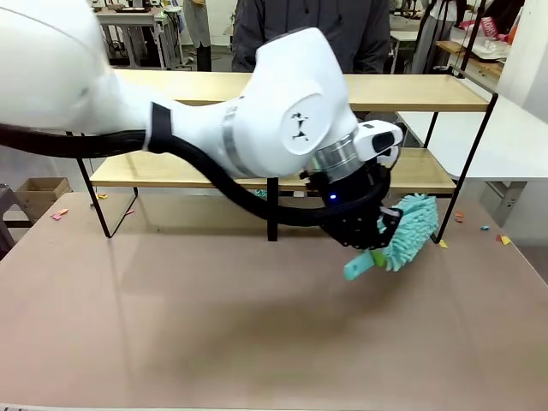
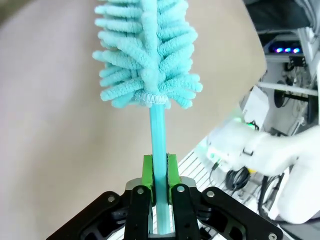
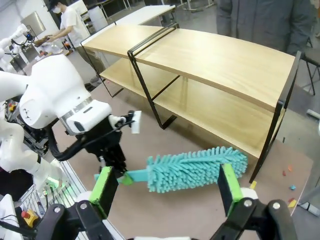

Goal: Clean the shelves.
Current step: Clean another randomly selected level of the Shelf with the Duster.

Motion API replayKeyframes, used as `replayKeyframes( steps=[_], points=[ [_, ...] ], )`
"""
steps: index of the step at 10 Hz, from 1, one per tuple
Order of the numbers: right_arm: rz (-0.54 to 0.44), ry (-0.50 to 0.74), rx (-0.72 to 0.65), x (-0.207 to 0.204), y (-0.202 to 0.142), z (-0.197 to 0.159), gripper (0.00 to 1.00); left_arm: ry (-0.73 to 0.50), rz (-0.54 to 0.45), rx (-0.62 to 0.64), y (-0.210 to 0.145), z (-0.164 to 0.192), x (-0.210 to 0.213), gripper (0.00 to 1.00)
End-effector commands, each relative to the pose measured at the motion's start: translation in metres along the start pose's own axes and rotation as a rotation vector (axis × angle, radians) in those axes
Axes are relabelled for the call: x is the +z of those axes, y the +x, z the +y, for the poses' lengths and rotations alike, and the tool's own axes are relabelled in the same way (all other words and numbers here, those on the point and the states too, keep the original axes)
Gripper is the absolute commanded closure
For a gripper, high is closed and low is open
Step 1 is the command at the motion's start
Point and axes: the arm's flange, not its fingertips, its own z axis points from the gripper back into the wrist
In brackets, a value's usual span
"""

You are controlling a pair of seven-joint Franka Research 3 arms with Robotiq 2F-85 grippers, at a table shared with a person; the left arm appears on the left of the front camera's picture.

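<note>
Left gripper (image 2: pixel 159 175) clamped on duster (image 2: pixel 147 55) handle.
Right gripper (image 3: pixel 167 185) open; shelves (image 1: pixel 390 90) behind duster, person (image 1: pixel 308 21) beyond.

fluffy chenille duster (image 1: pixel 413 229); matt wooden shelves (image 1: pixel 402 91).
</note>
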Motion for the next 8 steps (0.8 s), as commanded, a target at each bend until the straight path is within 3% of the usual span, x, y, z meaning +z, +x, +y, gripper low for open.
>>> replayKeyframes(
  steps=[1, 3, 6, 8],
  points=[
    [0.0, 0.001, -0.001, -0.001, 0.0, 0.0, 0.0, -0.009, 0.056, -0.082, -0.056, 0.028, 0.038, 0.87],
    [0.0, 0.001, -0.001, -0.001, 0.0, 0.0, 0.0, -0.028, 0.1, -0.146, -0.114, 0.064, 0.083, 0.87],
    [0.0, 0.001, -0.001, -0.001, 0.0, 0.0, 0.0, -0.042, 0.086, -0.198, -0.201, 0.112, 0.136, 0.87],
    [0.0, 0.001, -0.001, -0.001, 0.0, 0.0, 0.0, -0.028, 0.059, -0.217, -0.238, 0.143, 0.156, 0.87]
  ],
)
